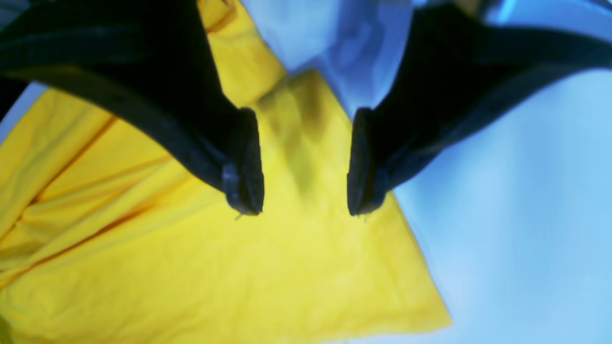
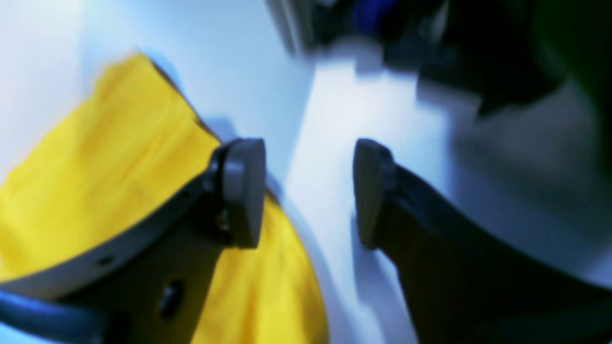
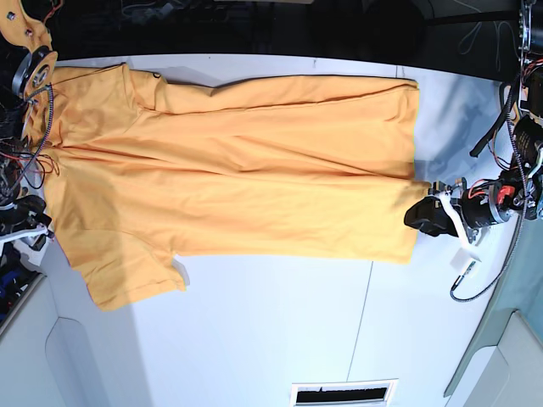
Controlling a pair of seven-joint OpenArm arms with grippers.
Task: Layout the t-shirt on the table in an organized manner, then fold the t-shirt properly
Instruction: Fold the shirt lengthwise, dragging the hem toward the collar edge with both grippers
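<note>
Left wrist view: t-shirt point(image 1: 191, 267) corner beneath spread, empty left end effector point(image 1: 305, 210).

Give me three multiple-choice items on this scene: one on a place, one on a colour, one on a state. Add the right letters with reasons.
1. Where is the t-shirt?
A. Spread on the table
B. Hanging from a gripper
C. On the floor

2. What colour is the t-shirt?
A. Blue
B. Orange
C. Green

3. How does the left gripper stand?
A. Shut on the hem
B. Shut on nothing
C. Open above a shirt corner

Answers:
1 A: the base view shows the shirt lying flat across the white tabletop.
2 B: the fabric reads orange in the base view, more yellow in the wrist views.
3 C: the left wrist view shows a clear gap between the fingers, with cloth lying below and nothing pinched. The right gripper is also open, beside the shirt's edge.
</note>
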